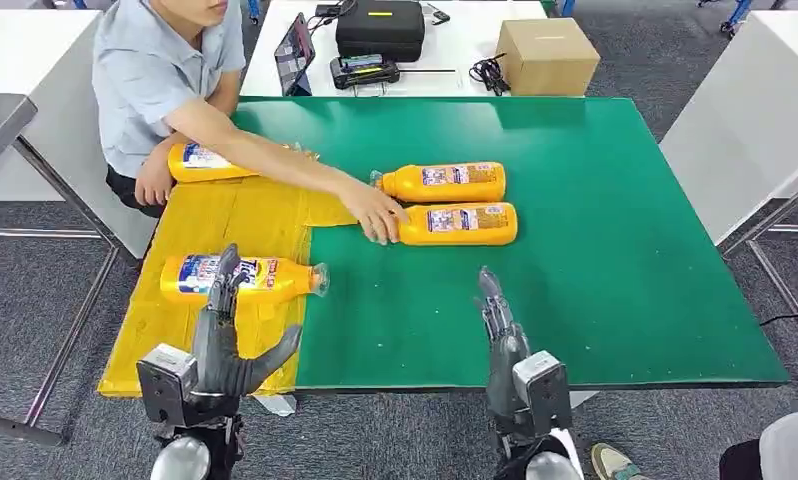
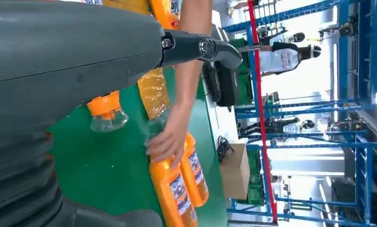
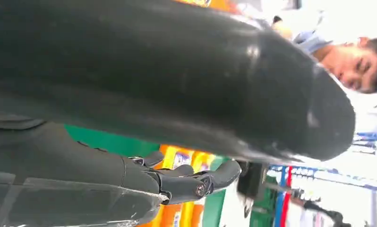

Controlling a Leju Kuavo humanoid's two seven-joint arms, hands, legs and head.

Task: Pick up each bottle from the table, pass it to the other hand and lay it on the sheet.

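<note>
Bottle (image 1: 243, 278) just beyond left hand (image 1: 220, 345)

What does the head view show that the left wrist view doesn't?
Head view alone: the yellow sheet with two bottles lying on it, one near the person and one by the left hand, and the right hand hanging open over the green mat.

Left wrist view alone: blue racks and a figure far off.

Both: the person's hand on the nearer of the two bottles on the mat, and the left hand, open.
</note>
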